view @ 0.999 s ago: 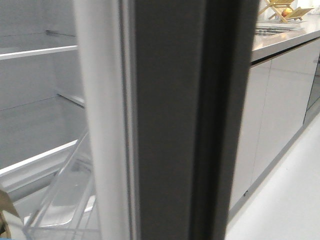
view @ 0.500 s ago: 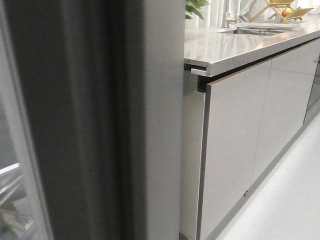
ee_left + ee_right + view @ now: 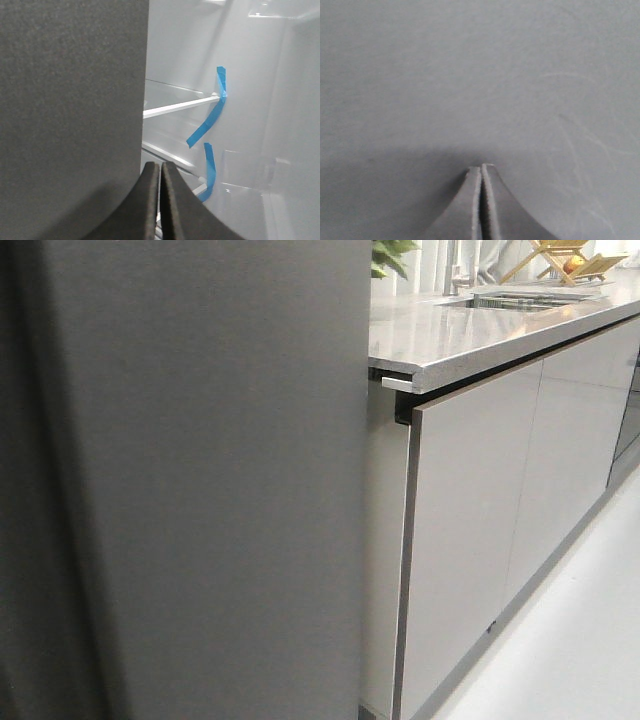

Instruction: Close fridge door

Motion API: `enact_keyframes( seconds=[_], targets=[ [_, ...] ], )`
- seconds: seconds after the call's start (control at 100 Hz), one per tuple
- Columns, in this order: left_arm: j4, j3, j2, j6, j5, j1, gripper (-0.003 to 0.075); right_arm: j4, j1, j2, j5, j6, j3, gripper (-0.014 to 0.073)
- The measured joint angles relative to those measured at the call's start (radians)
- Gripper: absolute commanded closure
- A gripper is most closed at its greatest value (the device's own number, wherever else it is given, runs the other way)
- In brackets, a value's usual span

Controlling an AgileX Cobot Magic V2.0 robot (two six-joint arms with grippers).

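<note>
The fridge door (image 3: 190, 480) fills the left and centre of the front view with its matt dark grey outer face, its right edge running straight down beside the pale cabinet fronts (image 3: 480, 530) and the grey counter (image 3: 480, 335) in the upper right. From this angle none of the white lining or shelf bins shows, so the door looks nearly swung home.

In the left wrist view the door is not yet sealed. Its grey face takes the left half of the frame, and past its edge, on the right, the white fridge interior (image 3: 250, 75) is open to sight, with a shelf (image 3: 180, 106) and strips of blue tape (image 3: 210, 117) on the wall. The left gripper (image 3: 160, 170) sits at the bottom centre with its fingers pressed together and holding nothing, right at the door's edge.

The right gripper (image 3: 481, 172) is at the bottom centre of its own view, fingers likewise closed flat on each other and empty, tips close to or against the plain grey face. Closed fingers make a firm blunt pusher, which suits shoving a broad panel that offers nothing to grasp. I judge the task close to done, with a last press needed to seat the seal.
</note>
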Motion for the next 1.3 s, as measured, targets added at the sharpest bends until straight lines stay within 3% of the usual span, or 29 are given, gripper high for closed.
enact_keyframes(
  seconds=[0.899, 1.299],
  targets=[
    [0.0, 0.0, 0.0, 0.0, 0.0, 0.0, 0.0741, 0.0, 0.0, 0.407, -0.071, 0.0, -0.415, 0.067],
    [0.0, 0.0, 0.0, 0.0, 0.0, 0.0, 0.0741, 0.0, -0.015, 0.51, -0.061, 0.0, -0.441, 0.067]
  ],
)
